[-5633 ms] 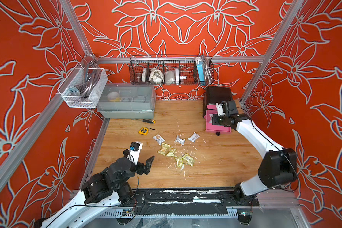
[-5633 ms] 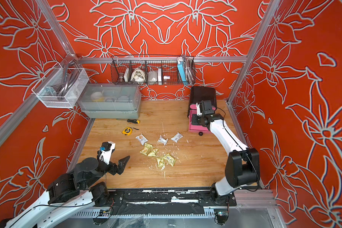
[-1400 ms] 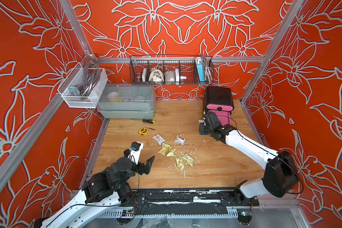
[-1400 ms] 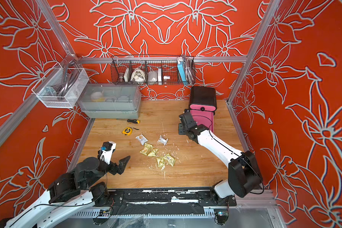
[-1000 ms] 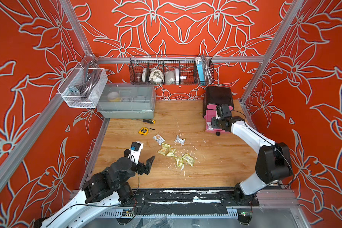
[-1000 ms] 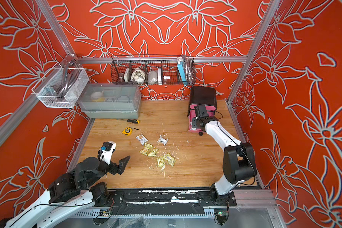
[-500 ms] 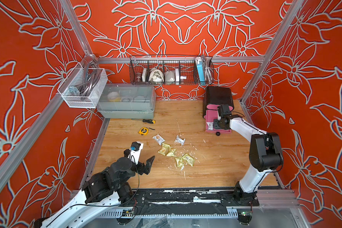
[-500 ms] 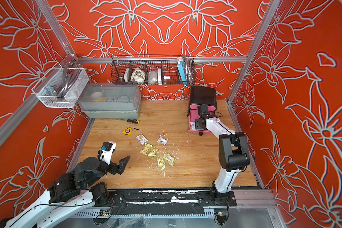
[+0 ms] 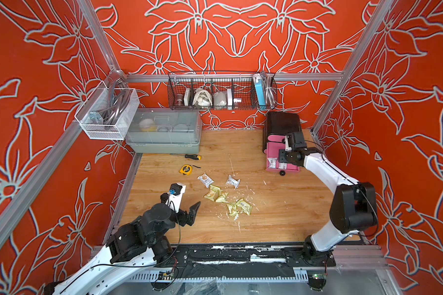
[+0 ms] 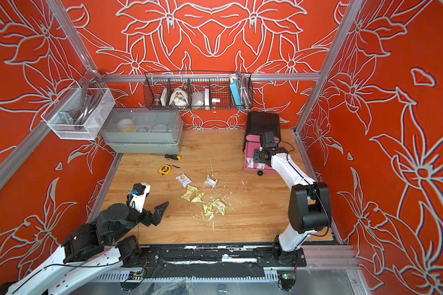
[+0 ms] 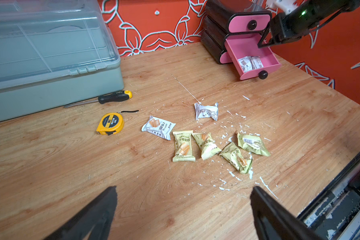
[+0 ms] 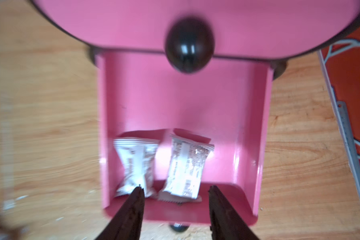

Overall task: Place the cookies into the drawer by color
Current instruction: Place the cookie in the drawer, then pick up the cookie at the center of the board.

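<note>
1. The right gripper (image 12: 176, 188) hangs over the pulled-out drawer (image 12: 175, 99) of the chest (image 9: 281, 122) at the bench's (image 11: 50, 166) back right corner, jaws partly apart and holding nothing.
2. Two white packets (image 12: 135, 164) lie side by side on the drawer floor near its front wall, just below that gripper; the top drawer (image 11: 237, 22) above is shut.
3. Six more cookies (image 9: 216, 195) wait on the middle of the bench: a flat white packet (image 11: 159, 127), a crumpled white packet (image 11: 206, 111) and four yellow-green packets (image 11: 183, 145) in a loose row toward the front edge.
4. The left gripper (image 11: 184, 188) hovers near the front left corner, jaws spread wide and empty, facing the row.
5. The white sort looks half done, and the coming move likely turns on the crumpled white packet: it lies from the right gripper toward the bench's middle, nearer the front and left edges, its long axis running roughly along the back edge.
6. That packet sits about midway between the two arms; the flat white packet and the yellow-green packets are nearer the left arm.
</note>
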Action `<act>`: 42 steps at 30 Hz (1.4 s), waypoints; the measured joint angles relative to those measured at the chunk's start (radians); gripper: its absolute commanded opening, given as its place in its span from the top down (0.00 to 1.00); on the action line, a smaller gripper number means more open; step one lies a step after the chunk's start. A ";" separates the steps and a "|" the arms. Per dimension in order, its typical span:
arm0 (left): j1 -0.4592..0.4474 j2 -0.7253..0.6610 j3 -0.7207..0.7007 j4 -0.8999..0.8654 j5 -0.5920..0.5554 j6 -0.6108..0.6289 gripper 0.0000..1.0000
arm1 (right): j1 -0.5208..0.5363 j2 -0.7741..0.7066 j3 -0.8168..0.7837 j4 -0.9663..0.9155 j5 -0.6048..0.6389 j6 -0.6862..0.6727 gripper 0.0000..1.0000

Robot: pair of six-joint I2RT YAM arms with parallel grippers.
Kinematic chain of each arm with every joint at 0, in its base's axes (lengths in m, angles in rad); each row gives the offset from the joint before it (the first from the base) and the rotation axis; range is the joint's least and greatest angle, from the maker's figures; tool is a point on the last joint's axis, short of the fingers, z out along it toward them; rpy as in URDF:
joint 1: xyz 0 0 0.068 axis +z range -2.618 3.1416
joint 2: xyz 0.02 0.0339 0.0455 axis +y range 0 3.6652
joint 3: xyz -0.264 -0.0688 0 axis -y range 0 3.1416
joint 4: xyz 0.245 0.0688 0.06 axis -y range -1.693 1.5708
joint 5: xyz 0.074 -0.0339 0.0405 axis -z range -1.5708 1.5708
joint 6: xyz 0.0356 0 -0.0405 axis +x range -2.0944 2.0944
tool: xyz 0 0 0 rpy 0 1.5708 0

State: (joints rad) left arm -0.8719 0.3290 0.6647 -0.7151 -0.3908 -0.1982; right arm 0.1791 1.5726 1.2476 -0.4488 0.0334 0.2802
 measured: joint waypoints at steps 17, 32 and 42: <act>0.000 0.016 0.000 0.002 0.003 0.000 0.01 | 0.477 -0.027 -0.170 0.143 -0.161 0.266 0.48; 0.000 0.015 0.000 0.001 0.003 0.000 0.01 | 0.481 0.261 -0.191 0.327 -0.318 0.379 0.41; 0.000 0.013 0.000 0.001 0.003 0.000 0.01 | 0.481 0.290 -0.189 0.378 -0.348 0.394 0.62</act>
State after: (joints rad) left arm -0.8719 0.3424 0.6647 -0.7139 -0.3878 -0.1982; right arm 0.6605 1.8622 1.0588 -0.0708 -0.3145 0.6739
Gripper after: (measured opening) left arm 0.993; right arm 0.429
